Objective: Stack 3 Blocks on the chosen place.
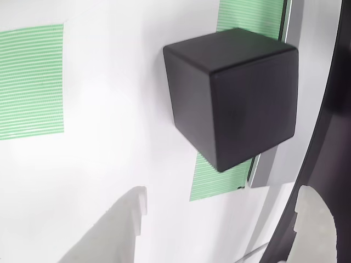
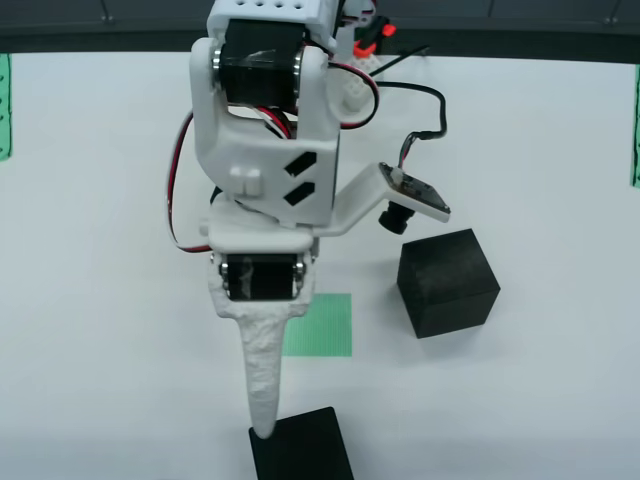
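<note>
Nothing is stacked yet. In the view from above, the white table [image 2: 100,300] carries two black blocks, both lying alone. One block [image 2: 447,282] sits just to the right of a green striped patch [image 2: 325,330] near the middle of the table, not on it. The other block [image 2: 302,445] is at the bottom edge of the picture, and part of it is cut off there. A third block cannot be counted from these pictures.

The gripper [image 2: 263,425] points down, and its tip is right at the top left corner of that bottom block. The gripper is wide open and does not have hold of the block.

In the view that rides on the gripper, one block [image 1: 233,98] sits partly over a green patch [image 1: 216,178], and a second patch [image 1: 30,82] lies bare at the left. This may be a patch at the table's edge.

Both blocks are left to pile on one patch.
</note>
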